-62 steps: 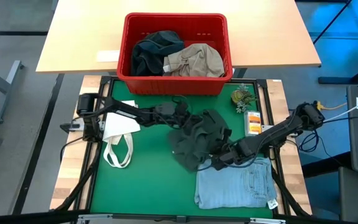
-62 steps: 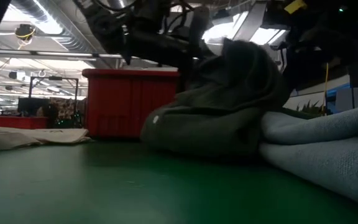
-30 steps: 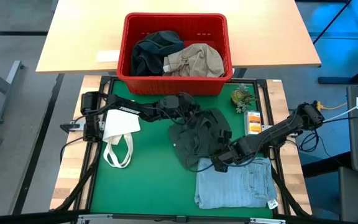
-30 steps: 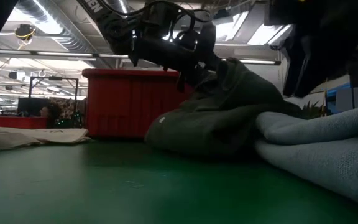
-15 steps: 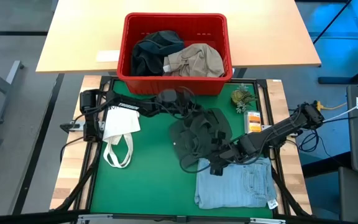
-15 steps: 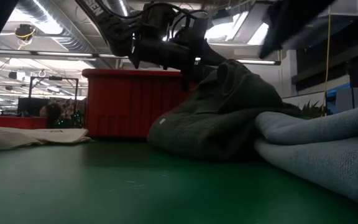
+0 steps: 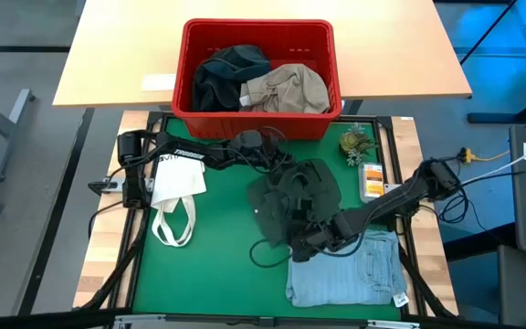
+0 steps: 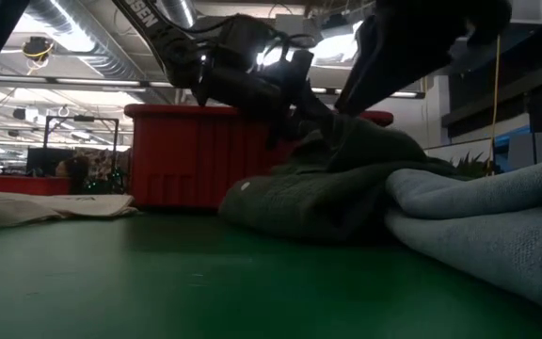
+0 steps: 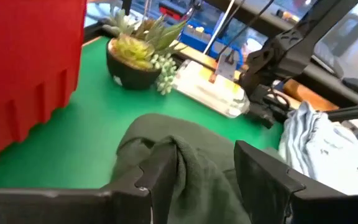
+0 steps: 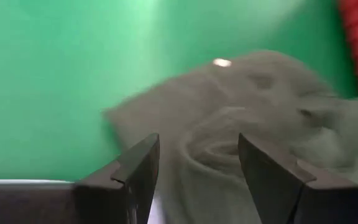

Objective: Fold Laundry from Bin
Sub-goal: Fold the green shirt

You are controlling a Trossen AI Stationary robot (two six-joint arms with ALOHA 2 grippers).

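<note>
A dark green garment [image 7: 292, 206] lies crumpled on the green mat [image 7: 208, 265], a little right of the mat's middle and closer to its far edge than its near one. Its near-right part touches the folded light blue jeans [image 7: 347, 274], which lie flat at the mat's near right corner. From table height the green garment [image 8: 327, 188] forms a low mound pressed against the jeans [image 8: 487, 221].

The left gripper [image 7: 277, 164] sits at the garment's far edge, its arm reaching in from the mat's left side. In the left wrist view its fingers [image 9: 160, 171] stand apart with a ridge of the green cloth [image 9: 191, 168] rising between them; whether they press on it cannot be told. The right gripper [image 7: 304, 245] is at the garment's near edge, just beside the jeans, its arm stretching in from the mat's right edge. Its fingers [image 10: 138, 165] are spread apart over the cloth [image 10: 241, 149], holding nothing.

Beyond the mat's far edge, on the wooden desk [image 7: 117, 64], stands the red bin [image 7: 256, 117], with a black garment [image 7: 222, 78] in its left half and a khaki one [image 7: 286, 89] in its right. A white tote bag [image 7: 176, 196] lies near the mat's left edge. A small potted plant [image 7: 355, 142] and a flat packet [image 7: 372, 178] sit at the far right corner.
</note>
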